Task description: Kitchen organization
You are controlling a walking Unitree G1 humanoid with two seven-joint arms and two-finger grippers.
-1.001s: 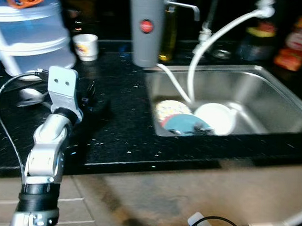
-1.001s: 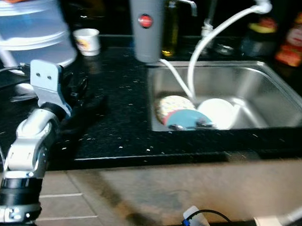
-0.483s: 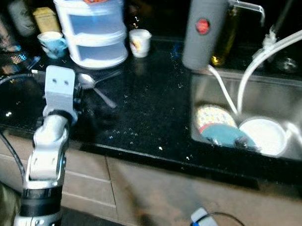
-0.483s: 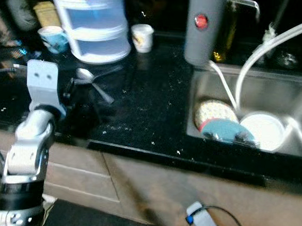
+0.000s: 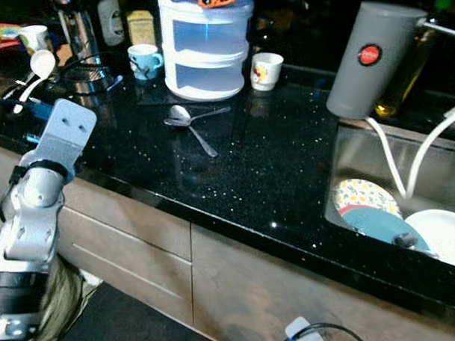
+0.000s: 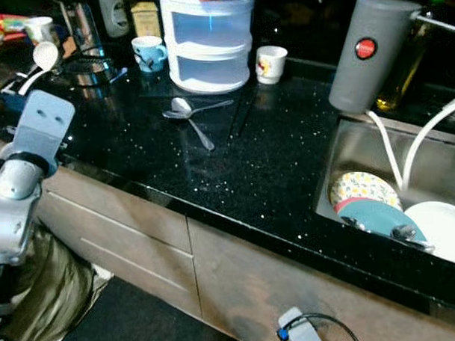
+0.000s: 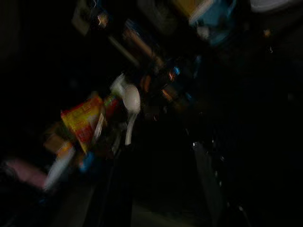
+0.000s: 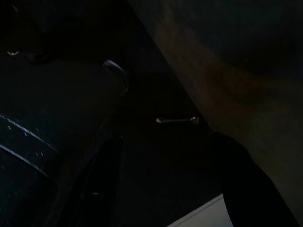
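Spoons (image 5: 190,122) lie crossed on black counter (image 5: 272,172) near stacked plastic drawers (image 5: 204,42); left arm (image 5: 33,208) raised at counter edge, left gripper (image 7: 161,189) fingers apart, holding nothing; right gripper's can't tell. Best approach: square up, descend on handle w/ slow close.

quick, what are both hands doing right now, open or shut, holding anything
left hand: raised over the countertop edge, fingers apart, nothing seen between them.
right hand: hanging idle in the dark, fingers apart, holding nothing.
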